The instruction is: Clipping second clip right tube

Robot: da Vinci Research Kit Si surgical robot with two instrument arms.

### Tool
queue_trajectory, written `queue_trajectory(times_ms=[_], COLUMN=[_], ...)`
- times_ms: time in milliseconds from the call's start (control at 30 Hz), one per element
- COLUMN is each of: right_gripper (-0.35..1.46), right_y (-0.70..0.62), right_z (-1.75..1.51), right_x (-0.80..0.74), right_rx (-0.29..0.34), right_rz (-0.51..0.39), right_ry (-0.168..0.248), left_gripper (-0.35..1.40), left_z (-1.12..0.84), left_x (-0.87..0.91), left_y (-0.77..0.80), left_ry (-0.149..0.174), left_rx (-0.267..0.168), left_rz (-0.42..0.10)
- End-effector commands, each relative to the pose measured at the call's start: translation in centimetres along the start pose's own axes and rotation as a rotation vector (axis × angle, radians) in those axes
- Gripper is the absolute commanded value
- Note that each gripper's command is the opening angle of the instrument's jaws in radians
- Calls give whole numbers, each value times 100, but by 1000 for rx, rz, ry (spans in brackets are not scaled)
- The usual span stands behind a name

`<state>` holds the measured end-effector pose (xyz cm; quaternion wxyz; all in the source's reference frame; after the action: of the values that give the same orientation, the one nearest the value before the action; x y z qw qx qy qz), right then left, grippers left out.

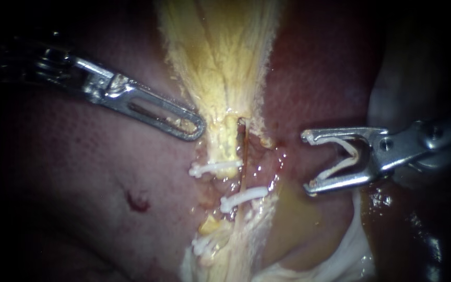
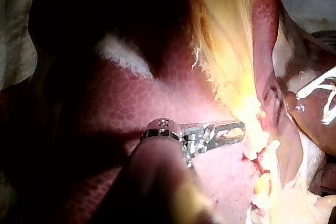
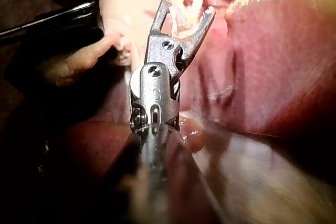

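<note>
A thin brown tube [image 1: 243, 151], the right one, runs down beside a thicker yellow tube [image 1: 224, 146]. One white clip [image 1: 244, 198] crosses the right tube low down, and another [image 1: 215, 168] sits on the yellow tube. My right instrument [image 1: 308, 162] [image 3: 189, 4] stands to the right of the tubes and apart from them. Its jaws are spread wide and carry a white clip [image 1: 340, 159] [image 3: 184, 22] between them. My left instrument [image 1: 198, 128] [image 2: 239, 128] lies on the liver with jaws shut, its tip against the yellow tissue's left edge.
Yellow fibrous tissue [image 1: 220, 52] fans upward from the tubes. The dark red liver [image 1: 79, 172] bears a small red nick [image 1: 138, 202]. More white clips [image 1: 207, 243] sit lower on the stalk. Pale white tissue [image 1: 351, 256] lies under my right instrument.
</note>
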<state>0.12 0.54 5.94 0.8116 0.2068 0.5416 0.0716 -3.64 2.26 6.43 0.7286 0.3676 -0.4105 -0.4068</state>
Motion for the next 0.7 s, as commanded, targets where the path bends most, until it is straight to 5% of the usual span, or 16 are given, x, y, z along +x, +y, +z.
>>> queue_trajectory(times_ms=[33, 433, 700], right_gripper=[50, 50, 50], right_y=[0, 1, 1], right_z=[0, 0, 6], right_x=[-1, -1, 0], right_rx=[-1, -1, -1], right_rz=[0, 1, 0], right_ry=[0, 0, 0], left_gripper=[-35, -35, -35], left_z=[-3, -80, -83], left_x=[-1, -32, -30], left_y=[-1, -20, -22], left_ry=[1, -24, -26], left_rx=[2, -18, -21], left_rz=[0, -31, -32])
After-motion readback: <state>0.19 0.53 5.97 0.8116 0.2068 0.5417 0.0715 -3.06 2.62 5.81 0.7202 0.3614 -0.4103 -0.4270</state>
